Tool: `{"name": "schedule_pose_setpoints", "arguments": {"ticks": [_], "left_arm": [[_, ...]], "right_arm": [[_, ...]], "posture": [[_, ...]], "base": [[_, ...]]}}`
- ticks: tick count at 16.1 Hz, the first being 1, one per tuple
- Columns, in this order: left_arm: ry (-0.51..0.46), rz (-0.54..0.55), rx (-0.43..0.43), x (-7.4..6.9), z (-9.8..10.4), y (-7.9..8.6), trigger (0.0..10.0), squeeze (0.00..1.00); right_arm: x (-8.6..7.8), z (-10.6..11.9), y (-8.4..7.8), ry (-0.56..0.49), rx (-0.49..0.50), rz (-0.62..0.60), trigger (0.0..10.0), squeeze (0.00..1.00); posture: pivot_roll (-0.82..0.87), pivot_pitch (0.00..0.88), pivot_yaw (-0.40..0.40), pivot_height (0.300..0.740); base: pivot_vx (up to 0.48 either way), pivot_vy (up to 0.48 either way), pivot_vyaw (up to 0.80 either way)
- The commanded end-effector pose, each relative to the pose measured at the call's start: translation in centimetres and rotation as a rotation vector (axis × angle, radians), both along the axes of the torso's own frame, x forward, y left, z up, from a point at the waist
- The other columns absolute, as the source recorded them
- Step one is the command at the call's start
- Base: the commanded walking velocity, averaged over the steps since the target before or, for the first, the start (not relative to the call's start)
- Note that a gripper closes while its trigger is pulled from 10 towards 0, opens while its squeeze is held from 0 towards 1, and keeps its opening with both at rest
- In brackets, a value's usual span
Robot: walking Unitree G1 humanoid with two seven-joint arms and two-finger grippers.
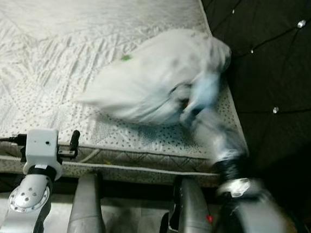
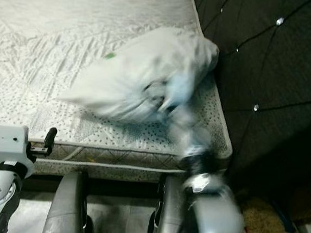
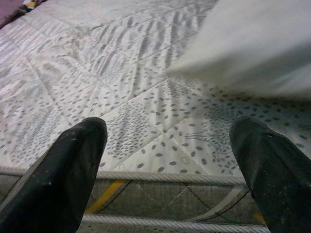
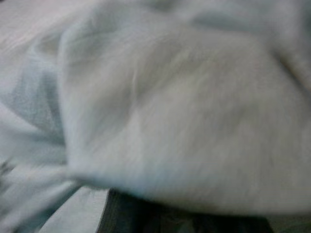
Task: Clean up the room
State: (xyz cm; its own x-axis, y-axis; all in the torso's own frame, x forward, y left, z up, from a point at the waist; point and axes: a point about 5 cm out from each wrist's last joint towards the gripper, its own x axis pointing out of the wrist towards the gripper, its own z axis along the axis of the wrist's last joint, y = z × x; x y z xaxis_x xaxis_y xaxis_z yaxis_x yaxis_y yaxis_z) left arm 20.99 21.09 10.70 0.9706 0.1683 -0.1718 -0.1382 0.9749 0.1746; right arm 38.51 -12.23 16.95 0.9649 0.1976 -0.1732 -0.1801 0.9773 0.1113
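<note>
A big white pillow (image 1: 159,78) lies on the right side of the quilted mattress (image 1: 51,58), close to the dark headboard. It is blurred by motion. My right arm reaches up from the lower right, and the right gripper (image 1: 185,101) is buried in bunched pillow fabric, shut on it. The right wrist view shows the white pillow cloth (image 4: 170,111) pressed close. My left gripper (image 3: 167,141) is open and hovers at the bed's front edge, left of the pillow's corner (image 3: 243,48), with nothing between its fingertips (image 3: 77,145).
The black tufted headboard (image 1: 274,61) rises at the right of the bed. The mattress's piped front edge (image 1: 141,160) runs across in front of me. Floor and my legs (image 1: 87,208) show below it.
</note>
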Motion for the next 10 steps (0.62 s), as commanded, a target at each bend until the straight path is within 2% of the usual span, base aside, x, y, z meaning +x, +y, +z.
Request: {"name": "schedule_pose_setpoints", "arguments": {"ticks": [1,2,3,4,5,6,7,8,9,10], "left_arm": [[0.012,-0.007,-0.002,0.0,-0.4,-0.2,10.0,0.00],[0.010,-0.009,-0.005,0.0,-0.4,-0.3,10.0,0.00],[0.008,-0.008,-0.008,0.2,-0.4,-0.4,10.0,0.00],[0.008,-0.008,-0.011,0.2,-0.5,-0.5,10.0,0.00],[0.008,-0.009,-0.014,0.2,-0.6,-0.6,10.0,0.00],[0.008,-0.012,-0.016,0.3,-0.7,-0.7,10.0,0.00],[0.008,-0.013,-0.016,0.3,-0.8,-0.7,10.0,0.00],[0.008,-0.014,-0.018,0.4,-0.8,-0.8,10.0,0.00],[0.007,-0.019,-0.019,0.6,-0.8,-0.9,10.0,0.00],[0.006,-0.023,-0.020,0.7,-0.8,-0.9,10.0,0.00]], "right_arm": [[0.9,2.5,-2.8,-0.112,-0.014,-0.117,0.0,0.00],[1.4,3.5,-4.5,-0.142,-0.055,-0.154,0.0,0.00],[2.0,5.4,-7.9,-0.187,-0.112,-0.251,0.0,0.00],[2.0,6.0,-9.4,-0.198,-0.119,-0.293,0.0,0.00],[1.9,5.8,-10.2,-0.191,-0.142,-0.298,0.0,0.00],[1.7,4.8,-10.5,-0.160,-0.150,-0.280,0.0,0.00],[1.6,4.1,-10.3,-0.143,-0.145,-0.269,0.0,0.00],[1.3,2.6,-9.6,-0.108,-0.137,-0.230,0.0,0.00],[0.3,-0.9,-7.6,-0.034,-0.111,-0.153,0.0,0.00],[-0.6,-2.7,-6.3,0.003,-0.098,-0.106,0.0,0.00]], "posture": [[0.10,0.026,-0.049,0.543],[0.10,0.021,-0.052,0.543],[0.10,0.018,-0.056,0.543],[0.09,0.013,-0.060,0.543],[0.09,0.008,-0.070,0.543],[0.09,0.000,-0.069,0.543],[0.08,0.000,-0.067,0.543],[0.08,0.000,-0.054,0.543],[0.08,0.000,-0.045,0.543],[0.07,0.002,-0.034,0.543]], "base": [[0.000,0.000,0.00],[0.000,0.000,0.00],[0.000,0.000,0.00],[0.000,0.000,0.00],[0.000,0.000,0.00],[0.000,0.000,0.00],[0.000,0.000,0.00],[0.000,0.000,0.00],[0.000,0.000,0.00],[0.000,0.000,0.00]]}}
